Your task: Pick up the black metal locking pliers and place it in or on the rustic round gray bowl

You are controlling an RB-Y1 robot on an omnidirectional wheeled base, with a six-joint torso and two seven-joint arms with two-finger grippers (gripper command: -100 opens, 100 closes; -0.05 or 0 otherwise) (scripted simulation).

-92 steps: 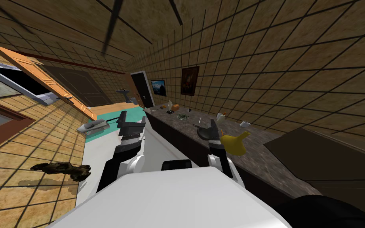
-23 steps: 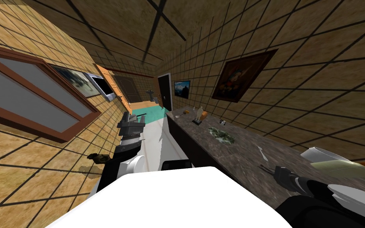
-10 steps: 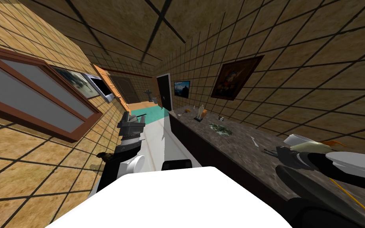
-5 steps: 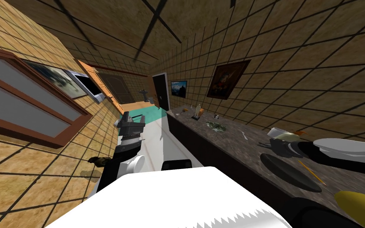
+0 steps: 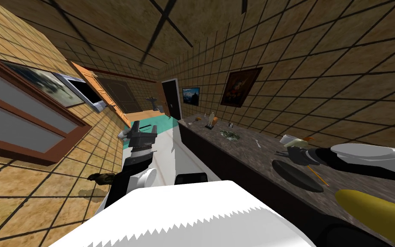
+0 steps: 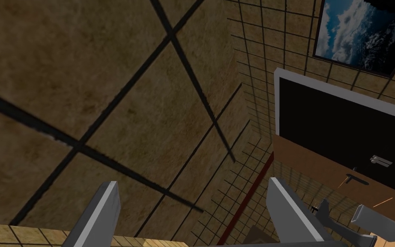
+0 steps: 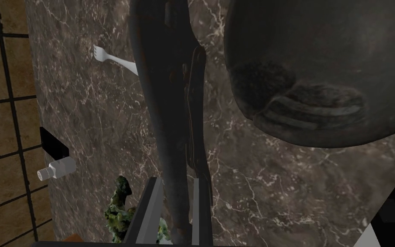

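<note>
The black locking pliers (image 7: pixel 171 94) are clamped between the fingers of my right gripper (image 7: pixel 176 184) and stick out long past the fingertips. In the head view that right gripper (image 5: pixel 287 153) hangs above the counter at the far rim of the dark round bowl (image 5: pixel 297 176), with the pliers (image 5: pixel 280 152) pointing away from me. From the wrist the bowl (image 7: pixel 321 73) lies just beside the pliers, not under them, and its inside holds nothing. My left gripper (image 5: pixel 142 128) is raised in front of my chest, open and holding nothing (image 6: pixel 192 184).
The dark marble counter (image 5: pixel 243 150) runs along the tiled wall. On it lie a white fork (image 7: pixel 115 60), a small white bottle (image 7: pixel 57 167), a green leafy thing (image 7: pixel 119 210), a yellow object (image 5: pixel 381 210), a pencil (image 5: pixel 316 175) and a white cup (image 5: pixel 287 139).
My view has swung, bringing the bowl and the yellow object nearer the middle. My right hand, still gripping the pliers, has stayed near the bowl's far rim. The left arm has held still.
</note>
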